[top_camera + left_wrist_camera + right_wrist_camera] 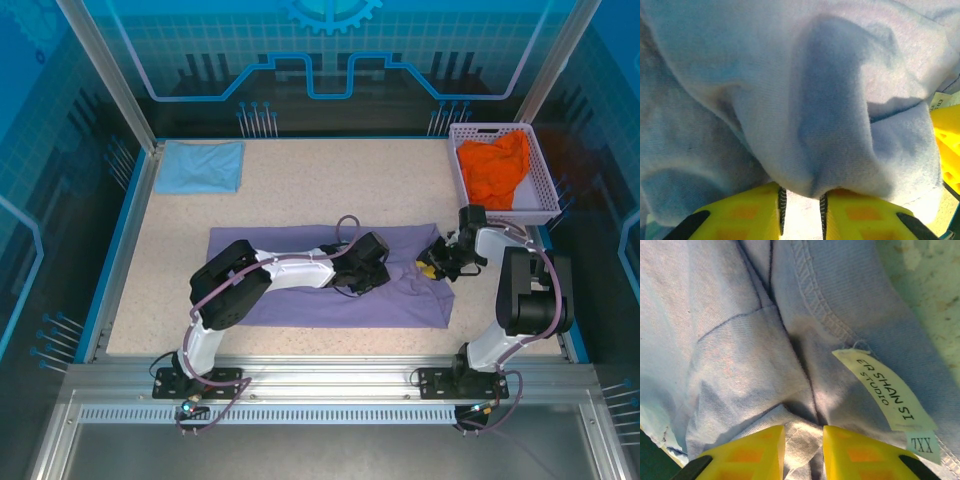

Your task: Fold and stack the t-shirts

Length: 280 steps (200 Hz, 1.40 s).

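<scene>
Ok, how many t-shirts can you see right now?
3. A light blue t-shirt lies folded at the far left corner, a purple t-shirt is spread out in the middle, and an orange t-shirt sits in the basket at far right. The basket may hide more.

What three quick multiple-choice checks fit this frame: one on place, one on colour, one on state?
1. Where is the orange shirt?
A. in the basket
B. on the floor
C. on the metal rail

2. What colour is the big spread-out shirt?
A. green
B. purple
C. red

3. What state is the blue shirt in?
A. crumpled in a heap
B. hanging in the air
C. folded flat

Answers:
1 A: the top view shows it bunched inside the basket at the far right corner.
2 B: the cloth lying mid-table reads lavender-purple.
3 C: it lies as a neat flat rectangle at the far left corner.
</scene>
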### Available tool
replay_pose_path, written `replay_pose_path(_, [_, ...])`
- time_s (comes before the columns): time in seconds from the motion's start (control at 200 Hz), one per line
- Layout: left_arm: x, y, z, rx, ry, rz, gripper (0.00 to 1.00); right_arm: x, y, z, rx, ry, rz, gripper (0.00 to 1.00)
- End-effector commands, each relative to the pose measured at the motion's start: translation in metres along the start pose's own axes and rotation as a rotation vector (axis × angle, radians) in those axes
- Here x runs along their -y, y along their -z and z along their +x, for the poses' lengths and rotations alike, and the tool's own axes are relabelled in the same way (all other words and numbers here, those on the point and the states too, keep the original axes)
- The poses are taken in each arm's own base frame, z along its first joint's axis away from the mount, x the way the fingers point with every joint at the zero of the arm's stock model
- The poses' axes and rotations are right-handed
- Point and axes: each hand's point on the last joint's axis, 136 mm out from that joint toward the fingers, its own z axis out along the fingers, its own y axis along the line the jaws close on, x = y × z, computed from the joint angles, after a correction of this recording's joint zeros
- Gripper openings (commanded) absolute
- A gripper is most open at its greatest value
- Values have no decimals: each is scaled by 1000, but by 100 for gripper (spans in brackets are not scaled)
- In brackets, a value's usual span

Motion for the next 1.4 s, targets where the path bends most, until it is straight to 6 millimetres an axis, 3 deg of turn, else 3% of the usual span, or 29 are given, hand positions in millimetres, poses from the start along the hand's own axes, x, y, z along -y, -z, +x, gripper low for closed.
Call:
replay_pose_path(0.0, [-1, -2, 0, -13, -32, -31, 29, -5, 3, 1, -1, 21, 4, 27])
replay_pose_path(0.555, [-5, -10, -4, -4, -31, -58, 18, -3, 3, 1, 6, 20, 18, 23])
replay_pose_path(0.715, [-6, -9, -6, 5, -30, -60, 9, -3, 3, 0, 8, 23, 26, 22])
replay_pose_path(0.935, [-2, -7, -8, 11, -38, -54, 4, 2, 0, 3, 0, 30, 51, 28])
replay_pose_path(1.396, [0, -4, -11, 18, -44, -48, 0, 3, -12, 2, -15, 40, 69, 22])
